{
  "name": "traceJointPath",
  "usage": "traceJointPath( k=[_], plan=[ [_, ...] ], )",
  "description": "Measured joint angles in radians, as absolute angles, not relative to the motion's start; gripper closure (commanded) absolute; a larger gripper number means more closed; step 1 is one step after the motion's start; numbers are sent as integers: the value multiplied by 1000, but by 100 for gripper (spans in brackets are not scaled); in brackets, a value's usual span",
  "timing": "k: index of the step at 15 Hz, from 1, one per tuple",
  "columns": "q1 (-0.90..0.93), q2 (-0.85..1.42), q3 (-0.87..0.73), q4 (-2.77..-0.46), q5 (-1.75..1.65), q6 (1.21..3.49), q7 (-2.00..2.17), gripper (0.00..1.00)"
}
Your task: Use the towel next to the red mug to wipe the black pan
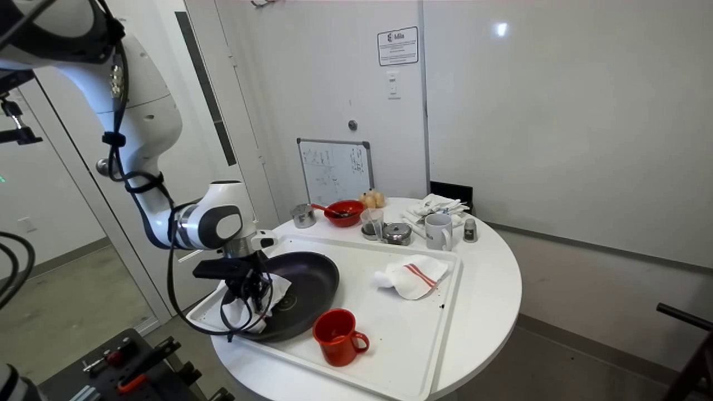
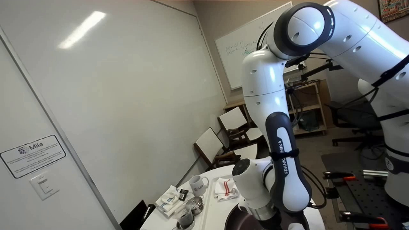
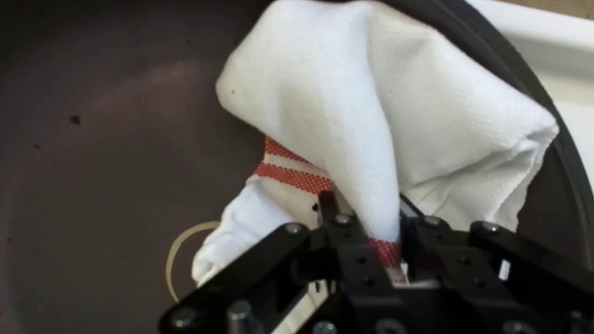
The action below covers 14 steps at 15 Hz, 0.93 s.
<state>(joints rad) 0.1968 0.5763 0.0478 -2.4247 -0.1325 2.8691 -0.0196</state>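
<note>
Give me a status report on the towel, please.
Tool closed on towel. Towel bunched inside black pan. Red mug close to pan, could get bumped.

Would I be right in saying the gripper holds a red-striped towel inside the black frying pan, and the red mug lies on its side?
Almost: the gripper holds a red-striped towel inside the black frying pan, but the red mug stands upright, as an exterior view shows.

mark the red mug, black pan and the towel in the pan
red mug (image 1: 337, 348): in an exterior view, outer wall
black pan (image 1: 313, 281): in an exterior view, bare cooking surface
towel (image 3: 352, 116): in the wrist view, white fold
</note>
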Motion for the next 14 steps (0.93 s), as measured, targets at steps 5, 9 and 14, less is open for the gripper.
traceJointPath(
  k=[5,9,14],
  plan=[
    [184,593,29,-2380,-131,2869,-20,96],
    [135,614,26,-2331,-127,2865,-20,96],
    [90,626,36,-2306,-119,2865,-21,96]
  ],
)
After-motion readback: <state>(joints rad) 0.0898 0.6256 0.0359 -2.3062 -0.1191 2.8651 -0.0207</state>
